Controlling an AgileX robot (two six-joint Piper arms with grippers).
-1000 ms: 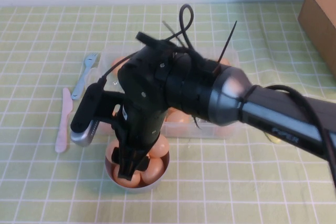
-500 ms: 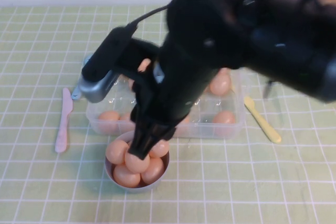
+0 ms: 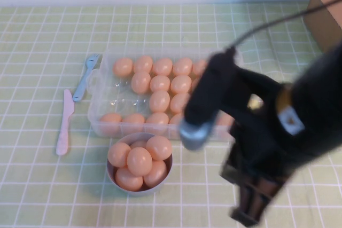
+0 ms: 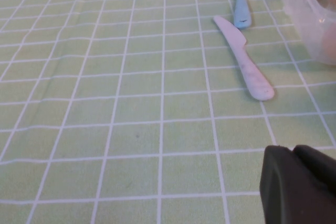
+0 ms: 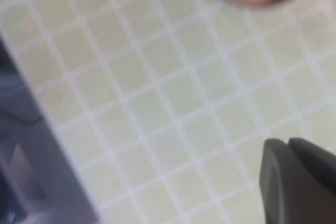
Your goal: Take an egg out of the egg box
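High view: the right gripper point(image 3: 251, 206), jaws closed on nothing, hangs over bare cloth at 5 o'clock, with the egg box point(image 3: 101, 111) up at its 10 o'clock, long axis running 9 to 3, and the bowl point(image 3: 140, 187) at its 9. Left wrist view: the left gripper point(image 4: 300, 182), jaw gap unclear, sits low, box corner at 1 o'clock, knife point(image 4: 244, 59) beside it. Right wrist view: only cloth and the bowl's edge at 12; no writing legible anywhere.

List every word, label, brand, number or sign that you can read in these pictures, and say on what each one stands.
None can be read. The eggs, egg box, bowl, knife, fork and cloth are plain. The right arm is blurred, showing only an unreadable orange patch.
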